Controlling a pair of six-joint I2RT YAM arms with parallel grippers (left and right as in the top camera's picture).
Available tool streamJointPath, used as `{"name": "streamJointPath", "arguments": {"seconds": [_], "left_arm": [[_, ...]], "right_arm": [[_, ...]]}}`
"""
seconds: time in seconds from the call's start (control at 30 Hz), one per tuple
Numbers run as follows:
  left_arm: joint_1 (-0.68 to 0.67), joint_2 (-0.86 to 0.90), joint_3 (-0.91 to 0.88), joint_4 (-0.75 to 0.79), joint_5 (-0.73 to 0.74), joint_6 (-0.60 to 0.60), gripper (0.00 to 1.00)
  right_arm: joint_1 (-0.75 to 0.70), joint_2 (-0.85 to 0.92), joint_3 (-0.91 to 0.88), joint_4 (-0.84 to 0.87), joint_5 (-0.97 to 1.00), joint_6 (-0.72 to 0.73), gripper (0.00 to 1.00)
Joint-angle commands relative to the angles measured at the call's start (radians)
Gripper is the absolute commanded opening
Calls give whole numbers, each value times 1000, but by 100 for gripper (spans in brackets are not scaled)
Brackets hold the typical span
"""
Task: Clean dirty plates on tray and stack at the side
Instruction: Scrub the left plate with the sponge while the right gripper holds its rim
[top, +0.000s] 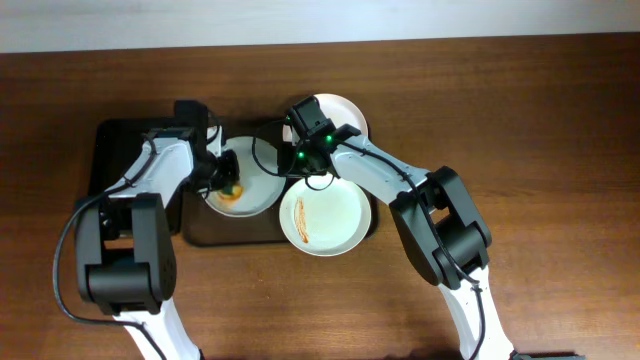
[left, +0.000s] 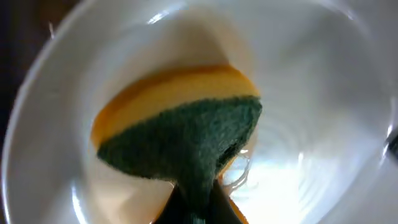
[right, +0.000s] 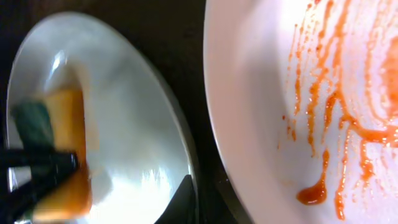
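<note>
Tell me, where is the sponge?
In the overhead view, the sponge lies in the left plate on the tray, pinched by the left gripper. The sauce-smeared plate is just to its right.

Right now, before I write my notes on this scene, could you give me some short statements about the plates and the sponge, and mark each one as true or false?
1. The left gripper pinches a yellow and green sponge. True.
2. The front plate carries red sauce streaks. True.
3. The sponge rests in the front plate. False: it rests in the left plate, which the left wrist view shows around it.
4. The three plates are stacked in one pile. False: the left plate, the front plate and the rear plate lie side by side, and none sits on top of another.
</note>
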Motion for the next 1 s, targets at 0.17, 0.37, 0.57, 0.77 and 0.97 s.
{"name": "streamJointPath", "arguments": {"seconds": [0.17, 0.37, 0.57, 0.77, 0.97], "left_arm": [[2, 91, -41, 262, -14, -13, 1], [2, 90, 89, 127, 77, 81, 1], [0, 91, 133, -171, 296, 397, 1], [16, 91, 133, -110, -188, -45, 1], [16, 91, 133, -204, -559, -335, 1]], "right_arm": [[61, 3, -4, -25, -37, 40, 4], [55, 24, -4, -26, -44, 62, 4], [55, 24, -4, -22, -44, 62, 4], [42, 24, -4, -23, -53, 62, 4], [36, 24, -4, -24, -52, 73, 4]]}}
